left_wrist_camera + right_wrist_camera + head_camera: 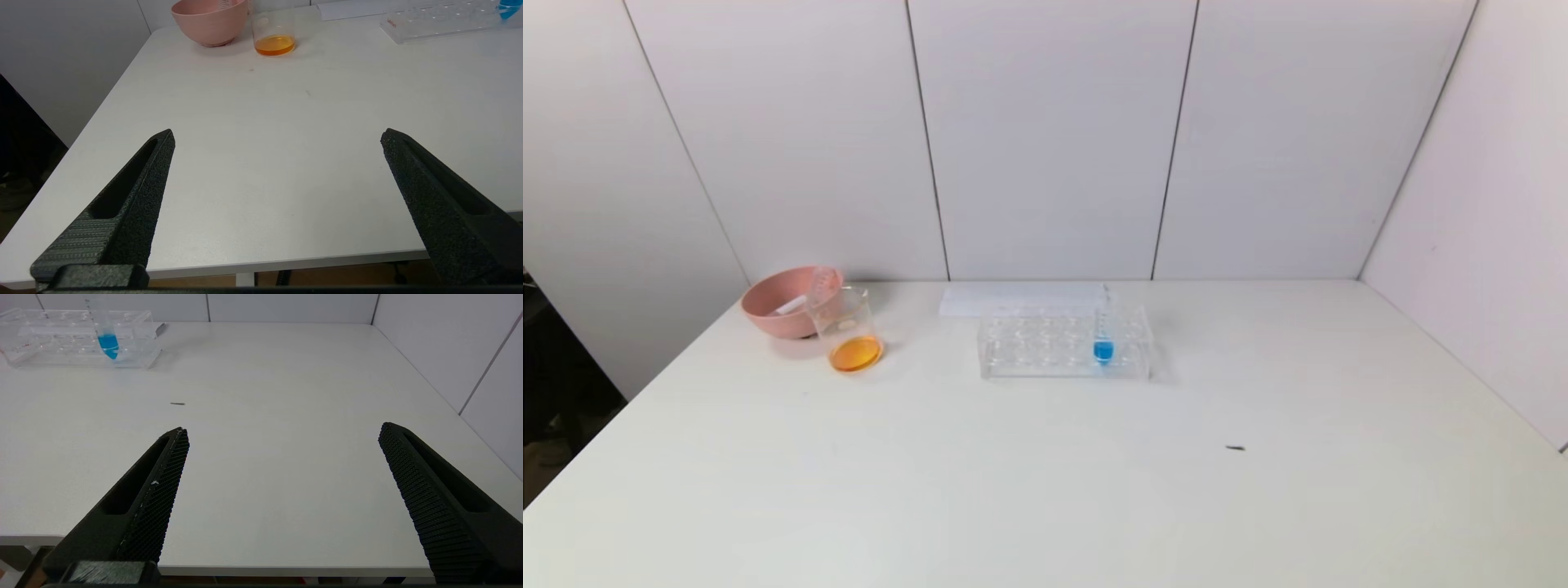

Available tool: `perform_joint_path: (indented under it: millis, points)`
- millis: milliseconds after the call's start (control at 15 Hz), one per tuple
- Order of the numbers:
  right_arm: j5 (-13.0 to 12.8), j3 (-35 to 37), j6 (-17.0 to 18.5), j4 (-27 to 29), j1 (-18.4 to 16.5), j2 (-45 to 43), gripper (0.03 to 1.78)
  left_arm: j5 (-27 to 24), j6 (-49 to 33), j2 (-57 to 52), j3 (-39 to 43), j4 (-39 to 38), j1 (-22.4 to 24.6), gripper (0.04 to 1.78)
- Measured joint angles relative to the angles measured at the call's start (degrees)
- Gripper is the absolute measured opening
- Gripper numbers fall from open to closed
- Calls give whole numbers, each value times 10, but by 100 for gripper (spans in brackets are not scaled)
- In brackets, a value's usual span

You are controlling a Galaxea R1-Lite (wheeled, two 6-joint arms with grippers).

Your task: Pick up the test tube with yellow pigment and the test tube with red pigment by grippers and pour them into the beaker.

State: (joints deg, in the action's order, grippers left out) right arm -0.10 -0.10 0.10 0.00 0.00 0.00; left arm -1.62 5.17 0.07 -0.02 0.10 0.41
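Beaker (pixel 848 329) sits far left on the white table (pixel 1045 490), upright, touching or just in front of the pink bowl (pixel 780 300). Orange liquid pooled in the beaker's bottom, shallow layer. Clear tubes lie in the pink bowl, leaning over its rim behind the beaker; which tube is which, cannot tell, no colour seen in them. Left wrist view shows the same pair: beaker (pixel 273 30) right of the bowl (pixel 210 20), orange liquid visible.

Clear tube rack (pixel 1065 343) stands mid-table, far side, well apart from the beaker, to its right. One tube with blue liquid (pixel 1103 339) upright in the rack's right part; other holes look empty. White flat sheet (pixel 1017 298) lies just behind the rack. Small dark speck (pixel 1236 447) on the table, right of centre, nearer than the rack.

Left gripper (pixel 278 136) raised well above the table at the near left table edge, fingers spread wide apart, nothing between them, well apart from beaker. Right gripper (pixel 282 430) raised well above the table at the near right table edge, fingers also wide apart, holding nothing. From its view the rack (pixel 77 339) and blue tube (pixel 107 339) are far off to the left, speck (pixel 177 403) in between. Neither gripper shows in the head view.
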Motion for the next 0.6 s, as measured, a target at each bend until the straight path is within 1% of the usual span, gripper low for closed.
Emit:
perform_joint_path:
  millis: [600]
  points:
    - [0, 0, 0, 0, 0, 0, 170, 0, -2, 0, 0, 0, 0, 176]
